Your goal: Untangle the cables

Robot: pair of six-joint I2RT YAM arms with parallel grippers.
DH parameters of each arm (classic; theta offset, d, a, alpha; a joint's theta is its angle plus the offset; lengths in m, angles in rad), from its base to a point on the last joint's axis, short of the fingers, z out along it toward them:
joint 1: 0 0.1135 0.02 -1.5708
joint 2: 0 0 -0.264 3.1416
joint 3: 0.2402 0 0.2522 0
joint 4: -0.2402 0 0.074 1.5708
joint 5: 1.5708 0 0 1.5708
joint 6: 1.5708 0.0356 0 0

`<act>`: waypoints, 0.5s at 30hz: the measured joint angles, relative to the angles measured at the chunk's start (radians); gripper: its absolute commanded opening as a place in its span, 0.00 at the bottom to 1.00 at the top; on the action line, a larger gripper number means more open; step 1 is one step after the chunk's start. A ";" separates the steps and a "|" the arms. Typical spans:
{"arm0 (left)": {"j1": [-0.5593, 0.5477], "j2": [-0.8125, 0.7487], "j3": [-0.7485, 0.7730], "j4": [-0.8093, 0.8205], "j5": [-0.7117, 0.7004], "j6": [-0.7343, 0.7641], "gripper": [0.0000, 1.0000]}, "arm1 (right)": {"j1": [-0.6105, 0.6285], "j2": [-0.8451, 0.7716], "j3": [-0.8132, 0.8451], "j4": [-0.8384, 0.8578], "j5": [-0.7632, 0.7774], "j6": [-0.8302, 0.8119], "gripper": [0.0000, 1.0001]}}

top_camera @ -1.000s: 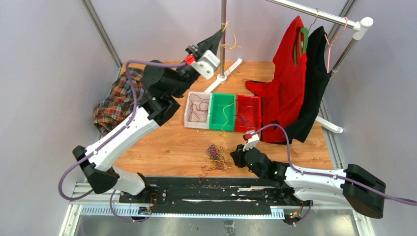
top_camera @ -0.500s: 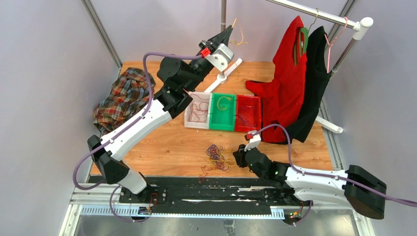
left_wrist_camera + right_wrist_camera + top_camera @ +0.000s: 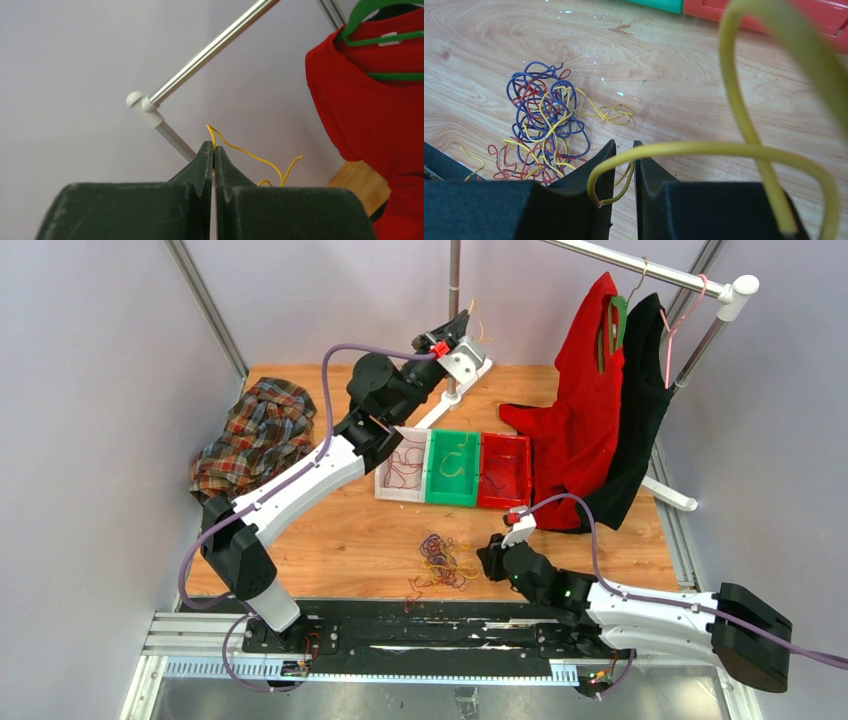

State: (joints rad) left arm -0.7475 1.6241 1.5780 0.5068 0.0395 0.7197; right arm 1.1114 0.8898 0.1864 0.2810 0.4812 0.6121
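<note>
The left end effector (image 3: 214, 148) is raised high at the far side of the desk (image 3: 340, 530), beside the upright pole (image 3: 454, 280). Its jaws are pressed together on a yellow strand (image 3: 240, 153), which curls up above the tips and trails off to the right. Its wrist view looks past the strand to a rail (image 3: 215, 45) and a red shirt (image 3: 370, 100) on a green hanger (image 3: 380, 10).

The right end effector (image 3: 625, 143) is low over the desk, just right of the tangle (image 3: 544, 132). Its jaws stand a narrow gap apart. A second yellow strand (image 3: 684, 147) arcs close to the camera and bends down into that gap, and the gap looks wider than the strand.

The tangle of purple, red and yellow cables lies on the bare wood near the front edge, between the arm bases and the row of bins. Loose yellow ends stray from it towards the right end effector.

Three bins sit side by side mid-desk:
- The white bin (image 3: 380, 480) holds dark red strands (image 3: 405, 465).
- The green bin (image 3: 452, 498) holds a yellow one (image 3: 455, 462).
- The red bin (image 3: 500, 502) holds a thin dark one, its colour hard to tell.

A plaid cloth (image 3: 250, 440) is heaped at the left edge.
</note>
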 measured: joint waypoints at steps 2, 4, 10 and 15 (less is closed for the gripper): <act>0.000 0.000 -0.029 0.000 -0.002 -0.001 0.00 | 0.000 -0.020 -0.005 -0.012 0.004 0.002 0.19; 0.000 -0.003 -0.060 -0.003 -0.005 -0.008 0.00 | 0.000 -0.032 -0.008 -0.018 0.010 0.002 0.19; 0.000 -0.039 -0.172 -0.102 -0.023 -0.079 0.00 | 0.000 -0.035 -0.008 -0.020 0.016 0.002 0.18; 0.000 -0.063 -0.238 -0.216 -0.031 -0.134 0.00 | 0.000 -0.027 -0.008 -0.020 0.017 0.002 0.18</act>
State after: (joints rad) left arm -0.7475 1.5612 1.3396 0.2909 0.0086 0.5854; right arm 1.1114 0.8631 0.1783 0.2611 0.4980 0.6140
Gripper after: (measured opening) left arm 0.012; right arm 0.185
